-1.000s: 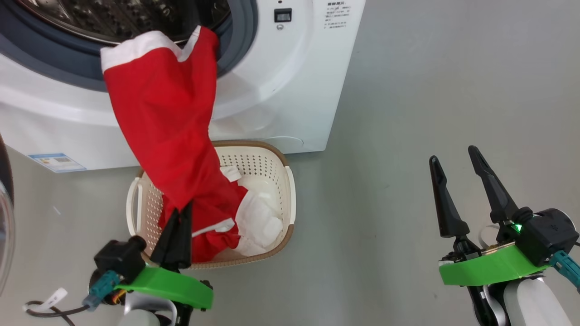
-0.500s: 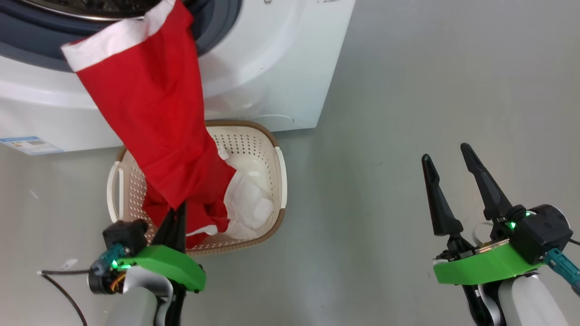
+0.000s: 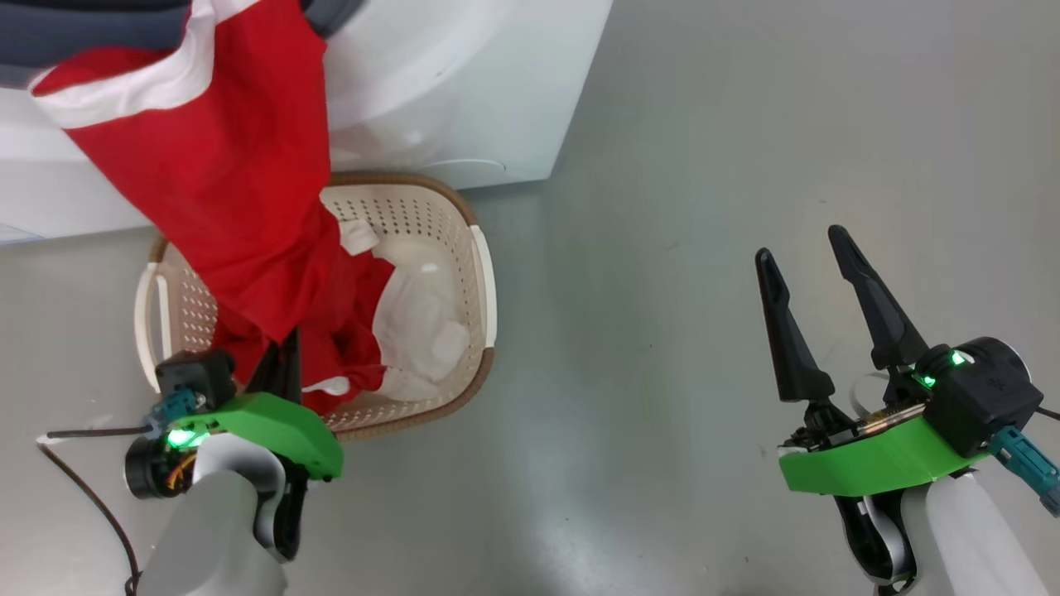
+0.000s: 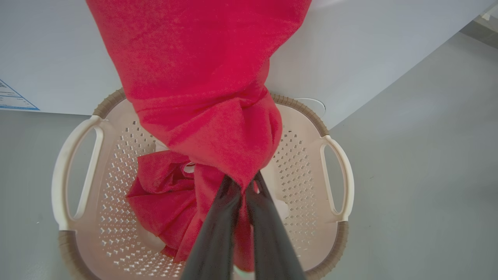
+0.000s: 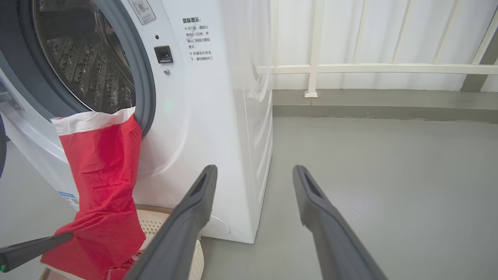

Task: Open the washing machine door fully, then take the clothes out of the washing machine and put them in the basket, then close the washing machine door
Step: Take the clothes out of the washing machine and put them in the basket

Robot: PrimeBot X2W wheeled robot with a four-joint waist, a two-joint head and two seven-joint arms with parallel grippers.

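1. Two pincers are seen in the head view. The left pincer (image 3: pixel 281 356) is clamped together on the lower end of the clothes (image 3: pixel 207 165). The right pincer (image 3: pixel 799 242) is held w/ jaws wide apart, nothing gripped, over bare floor (image 3: pixel 704 165), well apart from the basket (image 3: pixel 414 215).
2. Over the last sec the whole head view has slid: the washing machine (image 3: pixel 447 83) and basket are now shown further up-left. This is read as camera/body motion, not a move of the things.
3. Relative to the basket, the grip is now lower. The pinched end is kept over the basket's near-left part, and the red sheet is stretched from there up to the machine.
4. In the right wrist view the white-banded top end is still draped over the grey ring (image 5: pixel 146 97) at the drum (image 5: pixel 89 70) mouth, so the piece isn't freed yet.
5. Judged: mid-extraction, w/ the body prob. being backed off to drag the piece out. More red fabric (image 4: pixel 155 194) already lies in the basket.
6. Left to do: the band pulled clear, the piece dropped in, the door closed. A snag at the ring is poss.
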